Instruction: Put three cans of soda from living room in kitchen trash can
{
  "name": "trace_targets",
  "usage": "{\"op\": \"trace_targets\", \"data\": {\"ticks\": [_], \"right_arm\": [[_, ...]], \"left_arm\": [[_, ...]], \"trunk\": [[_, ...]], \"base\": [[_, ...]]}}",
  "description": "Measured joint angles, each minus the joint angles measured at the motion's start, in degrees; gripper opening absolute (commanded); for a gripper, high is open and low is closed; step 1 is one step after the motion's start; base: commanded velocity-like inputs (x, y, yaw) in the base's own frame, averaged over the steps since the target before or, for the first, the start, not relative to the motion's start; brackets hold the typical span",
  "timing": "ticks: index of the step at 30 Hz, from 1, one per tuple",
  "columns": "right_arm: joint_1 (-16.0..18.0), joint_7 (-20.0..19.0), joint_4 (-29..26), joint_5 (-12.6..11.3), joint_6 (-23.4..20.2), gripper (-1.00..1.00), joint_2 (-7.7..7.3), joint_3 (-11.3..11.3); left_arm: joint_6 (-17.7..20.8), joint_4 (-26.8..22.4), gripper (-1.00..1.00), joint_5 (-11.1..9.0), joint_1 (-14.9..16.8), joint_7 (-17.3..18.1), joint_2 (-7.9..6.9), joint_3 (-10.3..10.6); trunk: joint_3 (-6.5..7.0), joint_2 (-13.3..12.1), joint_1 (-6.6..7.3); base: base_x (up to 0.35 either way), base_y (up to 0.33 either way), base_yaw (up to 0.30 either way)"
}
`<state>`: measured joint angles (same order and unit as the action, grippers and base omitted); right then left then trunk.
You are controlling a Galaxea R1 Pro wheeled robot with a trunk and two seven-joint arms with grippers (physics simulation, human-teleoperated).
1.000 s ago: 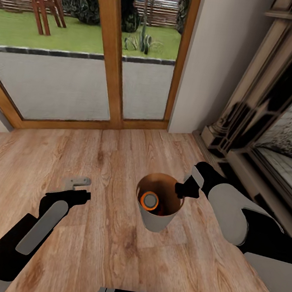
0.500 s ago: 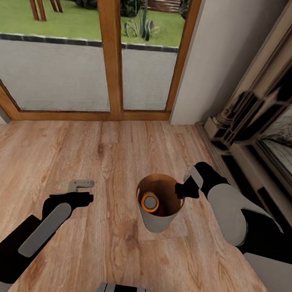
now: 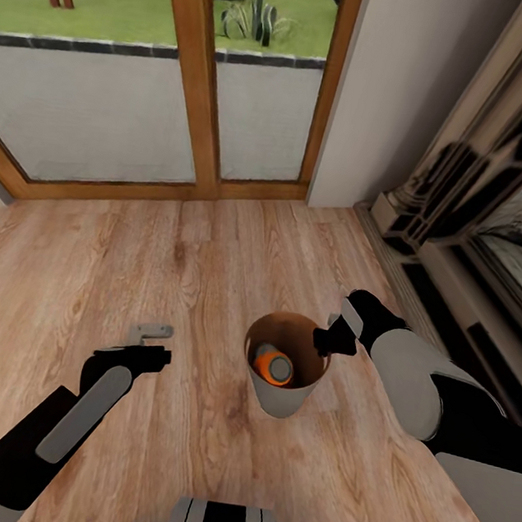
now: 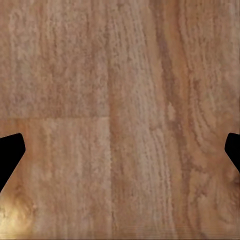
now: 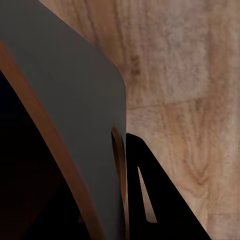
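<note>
The right hand (image 3: 326,337) sits just right of the frame's centre in the head view, closed on the rim of the trash can (image 3: 279,398); in the right wrist view one dark finger (image 5: 150,195) lies outside the grey wall (image 5: 75,100) with the copper-brown rim pinched against it. The can is held above the wood floor (image 3: 210,270), its mouth tilted toward the camera. Inside it lies one orange soda can (image 3: 273,366), on its side, grey top facing up and to the right. No writing can be read on either.

The left hand (image 3: 152,344) hangs at lower left of the head view, well apart from the trash can, its fingers spread wide and holding nothing; the left wrist view shows its dark fingertips (image 4: 9,152) at the frame's two sides over bare planks (image 4: 120,120).

The light wood floor runs open across the middle of the frame. Along the top stand wood-framed glass doors (image 3: 191,77) with grass beyond, a pale wall (image 3: 401,90) beside them, and the stone fireplace (image 3: 484,209) down the right edge, near the right arm.
</note>
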<state>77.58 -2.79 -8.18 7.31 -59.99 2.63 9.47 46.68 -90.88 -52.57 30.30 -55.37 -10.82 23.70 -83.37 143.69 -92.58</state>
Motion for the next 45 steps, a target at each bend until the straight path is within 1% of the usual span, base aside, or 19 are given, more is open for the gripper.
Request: {"op": "trace_targets", "data": {"ticks": [4,8,12,16,23,24,25,26,27,28,45], "right_arm": [[0.0,0.07,0.0,-0.16,0.0,-1.0,0.0,0.07],[-0.04,0.1,0.0,0.09,0.0,-1.0,0.0,-0.1],[-0.04,0.1,-0.02,-0.3,0.0,-1.0,0.0,0.1],[1.34,0.06,0.85,-1.41,-0.01,-1.0,0.04,-1.48],[1.24,0.06,0.72,-1.43,-0.01,-1.0,0.04,-1.47],[1.24,0.06,0.73,-1.44,-0.01,1.0,0.04,-1.48],[0.29,0.02,-0.4,-0.18,-0.01,1.0,-0.01,-0.2],[-0.03,0.02,0.0,0.37,-0.01,1.0,-0.01,-0.31],[-0.05,-0.1,0.01,-1.38,-0.01,1.0,0.0,0.47],[-0.06,-0.11,0.01,-1.61,-0.01,1.0,0.04,0.57],[-0.06,-0.11,0.01,-1.59,-0.01,1.0,0.09,0.55]], "left_arm": [[-0.03,0.0,1.0,0.0,0.0,0.0,0.01,0.18],[-0.08,0.0,1.0,0.01,0.01,0.0,0.01,0.21],[-0.09,0.0,1.0,0.01,0.0,0.0,0.08,0.27],[-0.07,-0.03,1.0,0.01,-0.05,0.0,0.06,0.23],[-0.07,-0.03,1.0,0.01,-0.04,0.03,0.19,0.24],[-0.08,-0.03,1.0,0.01,-0.03,0.03,0.27,0.24],[-0.06,0.0,1.0,0.01,0.0,0.04,0.4,0.28],[-0.04,-0.01,1.0,0.01,0.01,0.04,0.48,0.28],[-0.04,0.0,1.0,0.01,0.02,0.03,0.51,0.29],[-0.03,0.01,1.0,0.01,0.0,0.04,0.57,0.29],[-0.03,0.01,1.0,0.01,0.01,0.02,0.62,0.29]], "trunk": [[-0.89,0.05,-0.1],[-0.89,0.06,-0.09],[-1.76,0.11,-0.19],[-2.62,0.18,-0.1],[-2.63,0.18,-0.07],[-2.63,0.18,-0.07],[-2.65,0.18,-0.27],[-2.66,0.17,-0.29],[-2.66,0.17,-0.29],[-2.66,0.17,-0.3],[-2.66,0.17,-0.3]], "base": [[0.0,0.0,0.0],[0.0,0.0,0.0],[0.0,0.0,0.0],[0.0,0.0,0.0],[0.0,0.0,0.0],[0.0,0.0,0.0],[0.0,0.0,0.0],[0.0,0.0,0.0],[0.0,0.0,0.0],[0.0,0.0,0.0],[0.0,0.0,0.0]]}}
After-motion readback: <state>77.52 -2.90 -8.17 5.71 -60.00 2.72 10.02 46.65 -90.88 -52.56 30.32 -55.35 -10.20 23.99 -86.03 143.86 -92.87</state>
